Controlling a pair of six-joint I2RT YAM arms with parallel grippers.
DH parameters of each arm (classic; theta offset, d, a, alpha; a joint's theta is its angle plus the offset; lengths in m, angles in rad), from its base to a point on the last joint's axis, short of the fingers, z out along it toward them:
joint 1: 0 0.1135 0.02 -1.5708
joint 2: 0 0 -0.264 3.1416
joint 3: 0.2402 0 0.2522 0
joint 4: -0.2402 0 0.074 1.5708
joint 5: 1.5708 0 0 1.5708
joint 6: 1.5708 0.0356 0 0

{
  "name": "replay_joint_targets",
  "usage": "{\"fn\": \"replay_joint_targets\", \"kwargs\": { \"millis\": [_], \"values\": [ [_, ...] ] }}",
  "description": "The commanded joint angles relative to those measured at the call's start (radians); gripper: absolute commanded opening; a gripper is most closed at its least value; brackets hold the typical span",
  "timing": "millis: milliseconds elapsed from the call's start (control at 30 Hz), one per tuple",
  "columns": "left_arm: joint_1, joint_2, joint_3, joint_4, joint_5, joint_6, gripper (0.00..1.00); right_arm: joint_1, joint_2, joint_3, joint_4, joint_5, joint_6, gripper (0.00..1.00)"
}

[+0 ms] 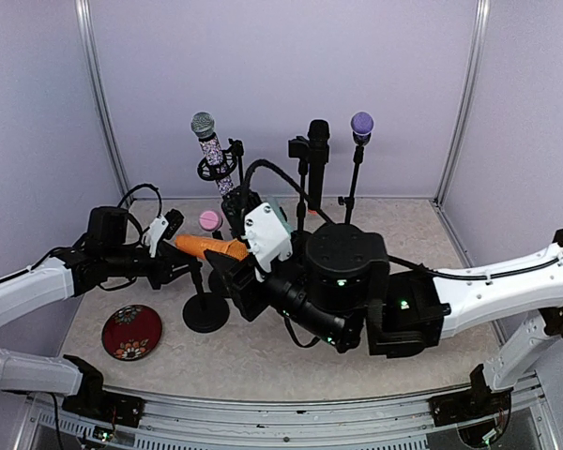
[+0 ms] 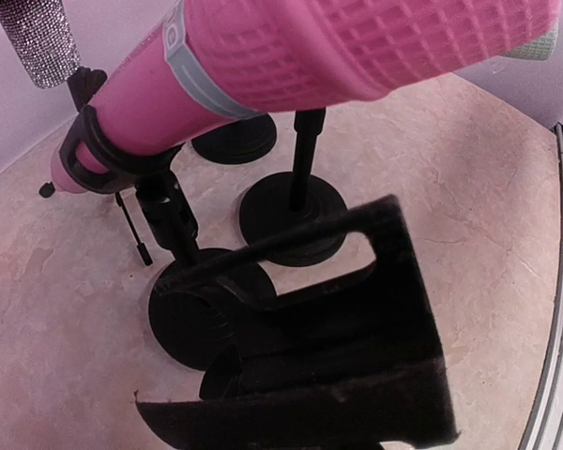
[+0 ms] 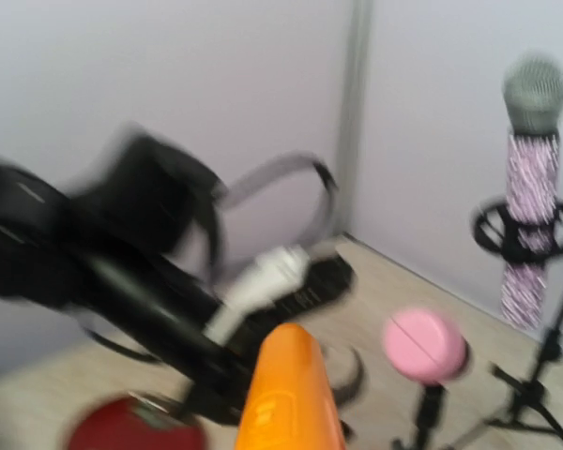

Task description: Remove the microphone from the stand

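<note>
Orange mic [image 1: 211, 247] hangs nearly level above the table [image 1: 291, 366], out in the middle between the two arms. Its thick end is tucked into the right gripper [image 1: 246, 249], which looks clamped on it from the 3 o'clock side. Its narrow end points to 9 o'clock, straight at the left gripper [image 1: 174, 251], and stops just beside it. I can't tell whether they touch. The right wrist view is blurred, but the orange body rises from the bottom middle of it, aimed at the left arm.

The stand [image 1: 206, 312] is at 6 o'clock from the mic, its round base on the table and its pole rising toward the left gripper. From the left wrist, one black finger [image 2: 300, 375] fills the lower view just beside that base. Whether that gripper is spread or closed I can't tell. The clip [image 2: 94, 155] on another stand, behind the first, holds the tail of a pink mic [image 1: 210, 221], whose head shows just at 12 o'clock from the orange one.

A red plate [image 1: 131, 331] lies at 8 o'clock, well apart. Along the back, from 12 to 2 o'clock, stand a sparkly mic [image 1: 209, 150], a black mic [image 1: 317, 159] and a purple mic [image 1: 361, 124].
</note>
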Motion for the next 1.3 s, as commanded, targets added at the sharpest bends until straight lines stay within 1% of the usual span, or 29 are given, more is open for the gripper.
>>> {"fn": "replay_joint_targets", "kwargs": {
  "millis": [0, 33, 67, 100, 133, 167, 267, 367, 433, 500, 567, 700, 800, 900, 1033, 1267],
  "values": [
    [0.027, -0.001, -0.02, -0.08, -0.094, 0.064, 0.08, 0.03, -0.101, -0.022, -0.029, -0.022, 0.04, 0.0],
    [0.027, -0.011, -0.015, -0.106, -0.056, 0.079, 0.19, 0.029, -0.108, -0.029, -0.028, -0.024, 0.039, 0.0],
    [0.027, -0.023, -0.001, -0.139, -0.02, 0.102, 0.42, 0.029, -0.108, -0.031, -0.029, -0.027, 0.038, 0.0],
    [0.027, -0.034, 0.014, -0.179, 0.024, 0.133, 0.78, 0.03, -0.103, -0.025, -0.031, -0.03, 0.034, 0.0],
    [0.027, -0.047, 0.031, -0.223, 0.056, 0.156, 0.93, 0.03, -0.094, -0.016, -0.037, -0.036, 0.032, 0.0],
    [0.028, -0.059, 0.051, -0.26, 0.069, 0.17, 0.99, 0.029, -0.082, -0.003, -0.046, -0.043, 0.03, 0.0],
    [0.049, -0.096, 0.133, -0.401, 0.093, 0.255, 0.99, 0.02, -0.028, 0.054, -0.095, -0.081, 0.033, 0.0],
    [0.094, -0.137, 0.225, -0.557, 0.097, 0.365, 0.99, -0.007, 0.02, 0.12, -0.176, -0.138, 0.072, 0.0],
    [0.162, -0.17, 0.284, -0.646, 0.111, 0.45, 0.99, -0.022, 0.039, 0.152, -0.211, -0.187, 0.083, 0.0],
    [0.225, -0.2, 0.337, -0.758, 0.15, 0.574, 0.99, -0.042, 0.06, 0.187, -0.238, -0.255, 0.096, 0.0],
    [0.246, -0.22, 0.375, -0.856, 0.171, 0.698, 0.99, -0.065, 0.088, 0.225, -0.261, -0.316, 0.113, 0.0],
    [0.244, -0.247, 0.414, -1.014, 0.222, 0.867, 0.99, -0.107, 0.15, 0.279, -0.258, -0.417, 0.133, 0.0],
    [0.241, -0.245, 0.429, -1.052, 0.256, 0.891, 0.97, -0.133, 0.216, 0.343, -0.261, -0.486, 0.143, 0.0],
    [0.231, -0.231, 0.442, -1.062, 0.267, 0.892, 0.93, -0.143, 0.268, 0.395, -0.245, -0.519, 0.138, 0.0],
    [0.2, -0.205, 0.457, -1.073, 0.278, 0.874, 0.82, -0.159, 0.323, 0.458, -0.207, -0.567, 0.139, 0.0],
    [0.174, -0.197, 0.446, -1.042, 0.259, 0.84, 0.58, -0.175, 0.402, 0.556, -0.21, -0.638, 0.149, 0.0]
  ]
}}
